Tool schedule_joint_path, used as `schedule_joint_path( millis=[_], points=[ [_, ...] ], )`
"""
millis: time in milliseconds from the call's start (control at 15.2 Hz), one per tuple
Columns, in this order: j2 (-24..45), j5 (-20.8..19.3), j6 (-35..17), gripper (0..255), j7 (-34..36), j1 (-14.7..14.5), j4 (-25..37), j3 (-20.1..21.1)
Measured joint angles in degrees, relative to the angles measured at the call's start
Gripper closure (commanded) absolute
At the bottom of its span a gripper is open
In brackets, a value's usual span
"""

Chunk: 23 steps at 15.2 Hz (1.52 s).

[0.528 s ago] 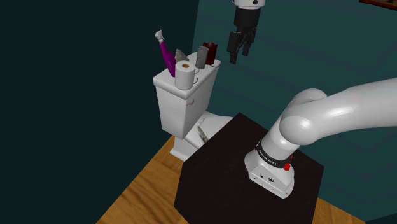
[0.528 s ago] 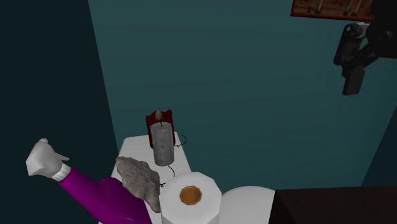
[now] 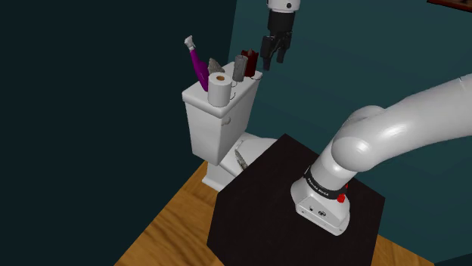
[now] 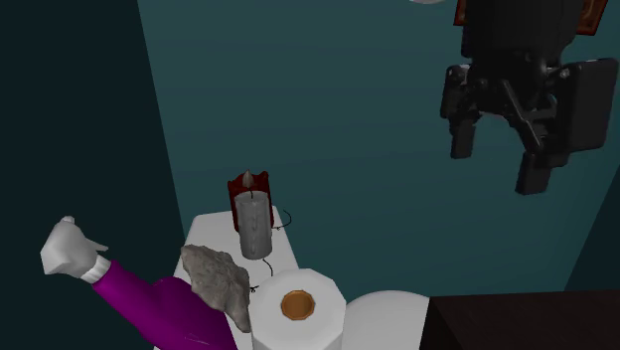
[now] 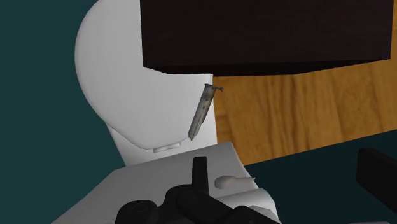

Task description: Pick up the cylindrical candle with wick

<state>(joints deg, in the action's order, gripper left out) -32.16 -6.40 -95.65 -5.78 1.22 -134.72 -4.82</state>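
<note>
Shoulder view: gripper [image 3: 274, 51] hangs high up by the teal wall, above the toilet tank [image 3: 215, 117] and off to that view's right of the candle [image 3: 239, 69].
Gripper state: fingers spread apart, nothing between them.
Candle spot: grey cylinder standing upright on the tank lid, toward the back, wick pointing up, so its long axis is vertical.
Which way to go: down and toward the shoulder view's left. From the second exterior view, the candle [image 4: 253, 227] sits well below and to the left of the gripper [image 4: 497, 149], well apart.
Neighbours: dark red thing [image 4: 249, 185] right behind it, can't tell if they touch. Toilet roll [image 4: 296, 306] in front, grey lumpy thing [image 4: 214, 278] and a purple thing with a white end [image 4: 149, 296] off to one side.
Open room: above the candle looks free, wall is close behind, and the lid is pretty crowded. I'd guess dropping in from the top is the safe bet.
Wrist view: looking down past the toilet bowl [image 5: 121, 76] to the black stand [image 5: 267, 32] and wood floor [image 5: 299, 108].
</note>
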Motion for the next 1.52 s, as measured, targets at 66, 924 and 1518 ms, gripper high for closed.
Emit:
schedule_joint_path(
  millis=[66, 924, 1518],
  points=[
    [1.9, -0.2, -1.3, 0, -1.0, 0.3, 0.9, -0.9],
    [28.4, 4.1, -12.3, 0, -13.8, 2.4, 19.1, -9.7],
    [48.7, 12.3, -12.2, 0, -22.9, 6.6, 39.7, -11.7]
  ],
)
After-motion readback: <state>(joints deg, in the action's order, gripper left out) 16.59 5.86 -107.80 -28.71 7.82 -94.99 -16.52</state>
